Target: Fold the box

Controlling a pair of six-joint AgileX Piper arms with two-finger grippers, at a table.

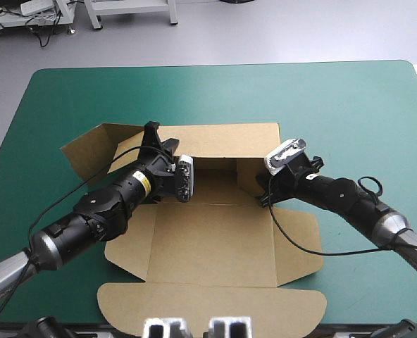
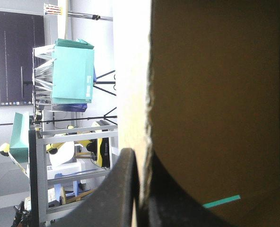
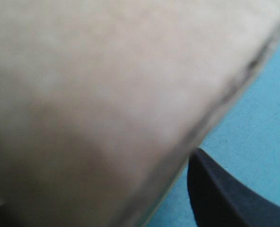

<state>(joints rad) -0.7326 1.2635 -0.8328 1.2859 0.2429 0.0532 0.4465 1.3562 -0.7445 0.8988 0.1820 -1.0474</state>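
The brown box (image 1: 215, 246) lies mid-table, its back wall (image 1: 222, 141) raised and its front panels flat. My left gripper (image 1: 154, 141) is at the left end of the back wall. In the left wrist view its black fingers (image 2: 123, 189) are shut on a board edge (image 2: 144, 118) standing between them. My right gripper (image 1: 263, 196) is at the box's raised right side wall. In the right wrist view the board (image 3: 97, 104) fills most of the picture and lies across the gripper. One black finger (image 3: 225, 198) shows on the wall's outer side over the teal-green cover, well off the middle.
A loose side flap (image 1: 89, 149) sticks out at the box's far left. A long rounded lid flap (image 1: 208, 310) lies flat by the table's near edge. Bare teal-green cover (image 1: 215, 91) lies beyond the box and to its right.
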